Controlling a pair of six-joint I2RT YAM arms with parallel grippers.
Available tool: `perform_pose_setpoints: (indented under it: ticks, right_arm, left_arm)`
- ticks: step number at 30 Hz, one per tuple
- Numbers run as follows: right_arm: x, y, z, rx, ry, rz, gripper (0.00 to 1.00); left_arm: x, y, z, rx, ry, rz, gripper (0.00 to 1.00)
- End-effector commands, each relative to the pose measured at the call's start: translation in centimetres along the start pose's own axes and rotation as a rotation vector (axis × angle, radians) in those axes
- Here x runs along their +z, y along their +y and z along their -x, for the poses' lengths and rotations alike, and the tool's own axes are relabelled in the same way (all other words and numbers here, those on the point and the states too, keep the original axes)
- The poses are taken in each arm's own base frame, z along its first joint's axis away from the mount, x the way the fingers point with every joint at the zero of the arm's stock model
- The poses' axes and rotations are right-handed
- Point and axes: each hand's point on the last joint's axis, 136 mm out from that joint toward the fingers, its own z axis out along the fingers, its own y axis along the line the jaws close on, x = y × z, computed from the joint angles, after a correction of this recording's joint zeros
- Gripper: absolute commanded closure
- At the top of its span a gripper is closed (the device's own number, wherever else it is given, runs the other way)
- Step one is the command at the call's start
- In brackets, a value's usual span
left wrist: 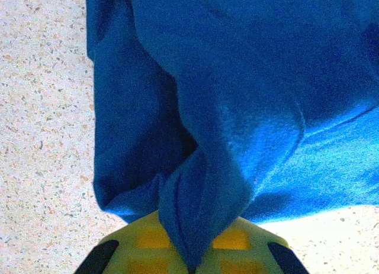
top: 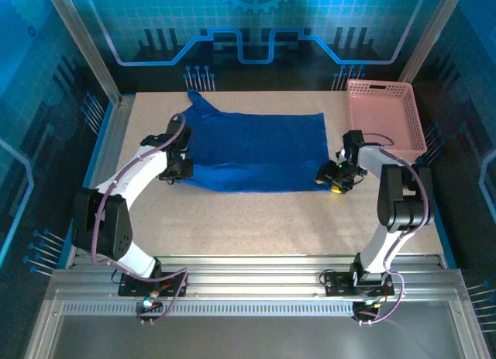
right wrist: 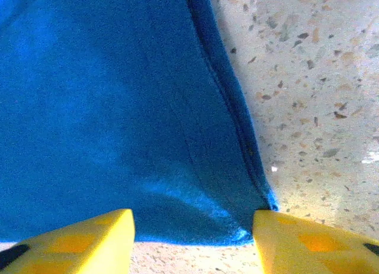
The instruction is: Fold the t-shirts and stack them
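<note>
A royal-blue t-shirt (top: pixel 260 150) lies spread flat across the middle of the table, plain side up, one sleeve pointing to the far left. My left gripper (top: pixel 180 171) is at its near left edge, shut on a bunched fold of the fabric (left wrist: pixel 195 197) that rises between the yellow fingers (left wrist: pixel 142 241). My right gripper (top: pixel 332 181) is at the shirt's near right corner. Its jaws are open, and the hemmed corner (right wrist: pixel 260 200) lies on the table between the fingers (right wrist: pixel 89 241), just touching the right one.
A pink lattice basket (top: pixel 385 119) stands at the far right corner, close behind the right arm. Bare speckled tabletop (top: pixel 256 219) runs between the shirt and the arm bases. Metal frame posts (top: pixel 85 45) stand at the table's far corners.
</note>
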Motion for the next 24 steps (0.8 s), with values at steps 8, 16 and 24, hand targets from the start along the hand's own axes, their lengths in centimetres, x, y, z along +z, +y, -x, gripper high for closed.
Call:
perform_pose_setpoints:
  ticks: [8,16,24]
  right_arm:
    - [-2.4,-1.9,4.2,0.071,-0.120,-0.142,1.00]
    - [-5.0,-5.5,2.3,0.090,-0.130,-0.167,1.00]
    - [-4.5,-8.2,-0.1,0.120,-0.105,-0.206,1.00]
  left_arm:
    - [-1.5,1.1,0.7,0.100,-0.003,-0.016,0.98]
    - [-1.8,2.1,0.8,0.166,-0.011,0.007,0.93]
    - [-2.7,1.7,-0.1,0.056,-0.041,-0.046,0.76]
